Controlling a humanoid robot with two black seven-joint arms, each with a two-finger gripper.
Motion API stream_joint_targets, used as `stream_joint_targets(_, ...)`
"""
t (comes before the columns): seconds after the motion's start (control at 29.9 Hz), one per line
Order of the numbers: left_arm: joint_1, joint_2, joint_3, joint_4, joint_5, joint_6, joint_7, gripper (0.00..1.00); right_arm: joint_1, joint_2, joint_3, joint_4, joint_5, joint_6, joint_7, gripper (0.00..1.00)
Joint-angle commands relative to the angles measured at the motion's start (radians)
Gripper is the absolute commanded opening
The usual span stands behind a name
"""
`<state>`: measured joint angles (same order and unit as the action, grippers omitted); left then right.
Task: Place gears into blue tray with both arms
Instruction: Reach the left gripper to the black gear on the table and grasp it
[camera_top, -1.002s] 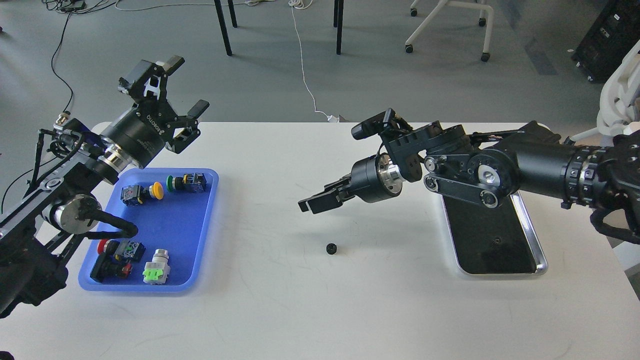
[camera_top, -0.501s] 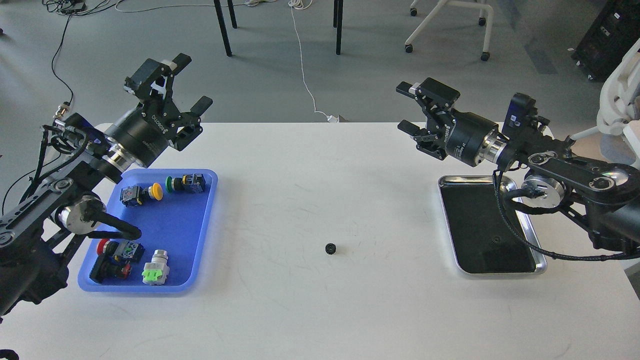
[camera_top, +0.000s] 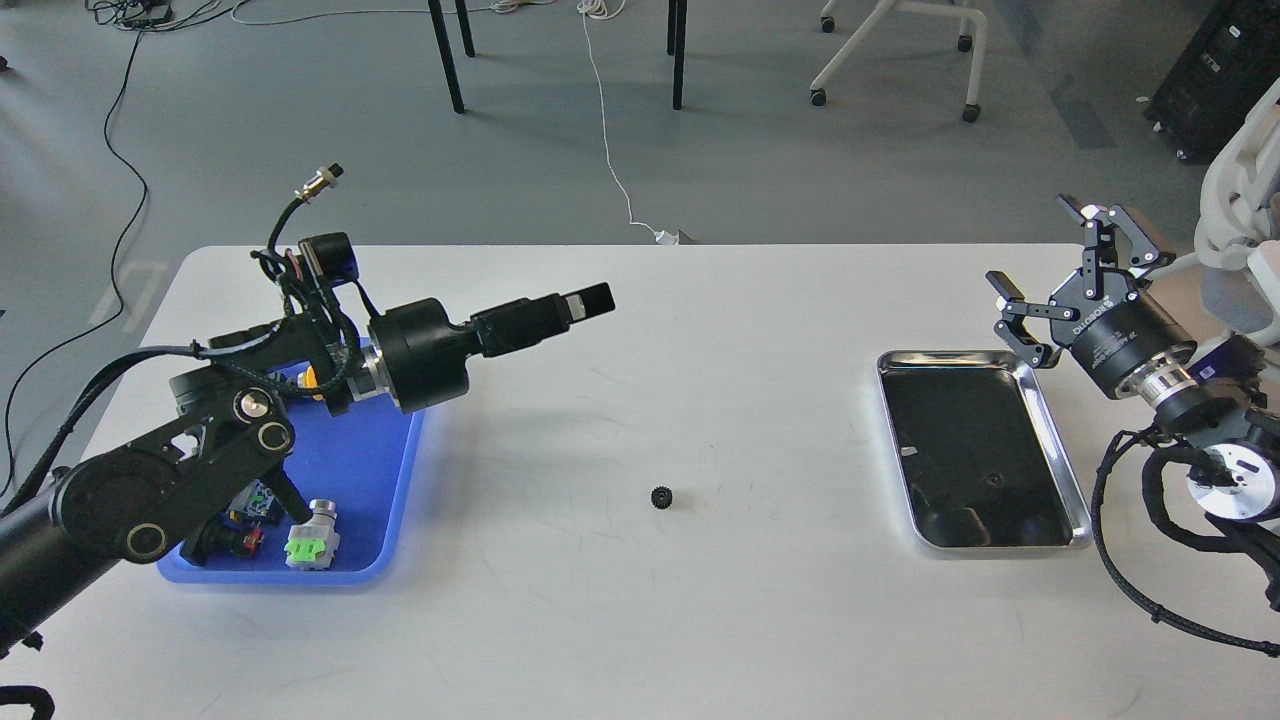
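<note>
One small black gear (camera_top: 661, 496) lies on the white table (camera_top: 640, 620), near the middle and towards the front. The blue tray (camera_top: 398, 480) sits at the left, partly covered by my left arm. My left gripper (camera_top: 590, 298) reaches out to the right past the tray, well above and left of the gear. It is seen side-on, so its fingers cannot be told apart. My right gripper (camera_top: 1032, 242) is open and empty, raised at the far right behind the steel tray (camera_top: 950, 356). A faint gear-like ring (camera_top: 993, 481) shows on that tray's dark bottom.
Coloured push-button switches lie in the blue tray, among them a green and white one (camera_top: 312, 540) and a red and black one (camera_top: 232, 540). Chair and table legs stand on the floor beyond the table's far edge.
My left arm has swung down and to the right, its gripper now pointing over the table. My right arm has pulled back to the far right. The gear has not moved.
</note>
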<state>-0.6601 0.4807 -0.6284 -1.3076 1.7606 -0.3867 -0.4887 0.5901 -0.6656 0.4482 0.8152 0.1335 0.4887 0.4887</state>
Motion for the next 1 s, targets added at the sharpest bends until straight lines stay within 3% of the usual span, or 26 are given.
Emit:
stream_joint_targets(0.0,-0.094,-0.042,0.129,0.004,0.202,0.005,0.000,0.98,-0.022,-0.020,0.003,0.001,0.041,0.000,0.000,0.98)
stream_joint_targets(0.2,-0.194,-0.114,0.340,0.030,0.421,0.019,0.000,0.97,-0.032,-0.019,0.004,0.001,0.041,0.000,0.000,0.98)
stream_joint_targets(0.97,-0.263,-0.274,0.516,0.330,0.421,0.088,0.000,0.89,-0.032,-0.019,0.004,-0.004,0.040,0.000,0.000,0.98)
